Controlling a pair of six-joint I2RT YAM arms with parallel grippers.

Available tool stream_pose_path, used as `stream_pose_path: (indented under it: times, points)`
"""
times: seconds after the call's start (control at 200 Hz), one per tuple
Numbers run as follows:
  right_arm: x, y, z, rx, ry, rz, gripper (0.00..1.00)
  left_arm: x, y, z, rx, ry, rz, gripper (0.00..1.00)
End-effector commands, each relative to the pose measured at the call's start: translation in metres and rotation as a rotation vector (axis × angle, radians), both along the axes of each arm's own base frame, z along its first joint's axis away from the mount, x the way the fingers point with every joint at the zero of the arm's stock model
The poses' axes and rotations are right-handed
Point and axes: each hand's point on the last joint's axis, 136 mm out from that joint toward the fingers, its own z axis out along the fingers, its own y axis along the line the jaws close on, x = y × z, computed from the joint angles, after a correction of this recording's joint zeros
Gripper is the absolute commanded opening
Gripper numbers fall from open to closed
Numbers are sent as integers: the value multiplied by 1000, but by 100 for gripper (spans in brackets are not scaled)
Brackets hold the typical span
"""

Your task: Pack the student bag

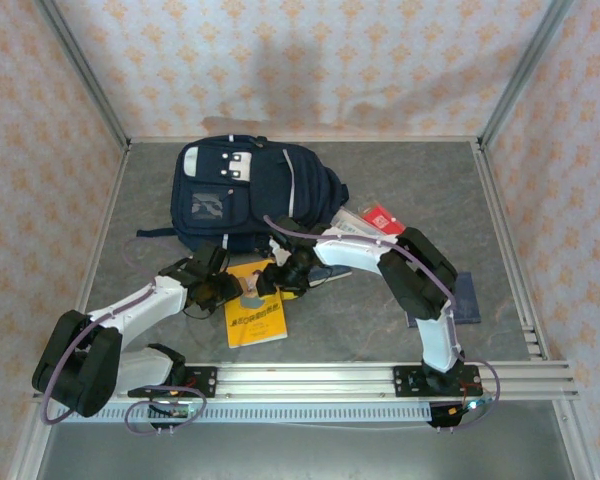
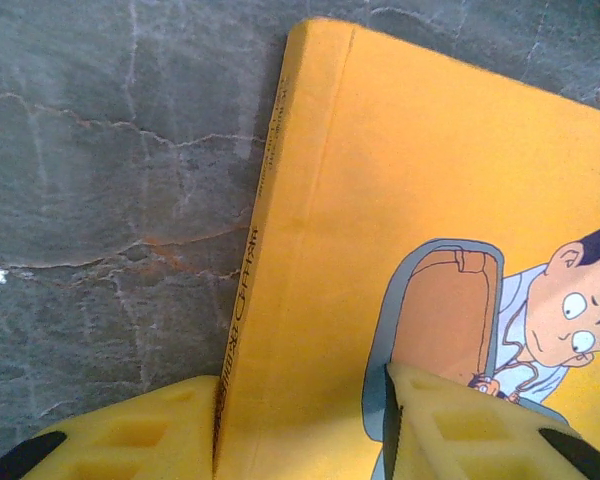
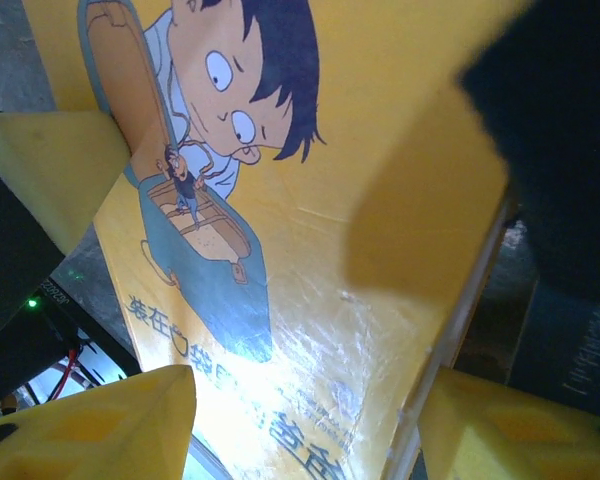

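Observation:
The student bag (image 1: 242, 190), navy blue with white stripes, lies flat at the back of the table. In front of it lies a yellow book (image 1: 256, 312) with a cartoon boy on its cover (image 2: 420, 200) (image 3: 310, 200). My left gripper (image 1: 223, 288) (image 2: 302, 385) is open over the book's spine; one finger (image 2: 150, 430) touches the spine from the table side and the other rests on the cover. My right gripper (image 1: 272, 280) (image 3: 305, 385) is open over the opposite side, with one finger over the cover and the other finger (image 3: 500, 430) just past the page edge.
A red packet (image 1: 383, 218) and a white packet (image 1: 352, 228) lie to the right of the bag. A dark blue booklet (image 1: 462, 298) lies by the right arm, and another dark book (image 3: 570, 340) sits beside the yellow one. Patterned walls enclose the table.

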Motion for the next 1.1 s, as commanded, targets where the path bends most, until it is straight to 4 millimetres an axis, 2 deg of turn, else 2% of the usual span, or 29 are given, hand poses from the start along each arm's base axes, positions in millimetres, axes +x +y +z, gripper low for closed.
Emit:
stream_pose_path:
  times: [0.0, 0.22, 0.3, 0.425, 0.545, 0.661, 0.696, 0.736, 0.851, 0.961, 1.096]
  points:
    - [-10, 15, 43, 99, -39, 58, 57, -27, -42, -14, -193, 125, -100, 41]
    - [-10, 15, 55, 121, -63, 58, 48, -29, -39, -14, -166, 140, -125, 40]
    - [-10, 16, 52, 116, -54, 58, 43, -29, -39, -13, -165, 143, -131, 40]
    - [-12, 20, 44, 116, -15, 68, 30, -27, -38, -6, -160, 130, -134, 39]
    - [-11, 25, 41, 123, 3, 70, 24, -25, -38, 0, -166, 111, -126, 38]
    - [-9, 20, 39, 87, -23, 77, 5, -25, -36, 6, -152, 107, -129, 37]
    - [-7, 17, 38, 69, -30, 73, 0, -24, -35, 10, -145, 102, -129, 37]
    - [-4, 13, 39, 56, -38, 66, 0, -24, -31, 16, -130, 92, -124, 39]
    - [1, 10, 45, 69, -41, 48, 0, -21, -11, 42, -52, 49, -90, 53]
    - [8, 12, 66, 119, -57, 33, 0, -19, 12, 70, 28, 3, -49, 62]
    - [21, 12, 99, 204, -71, -4, 0, -11, 25, 98, 75, -62, -33, 66]
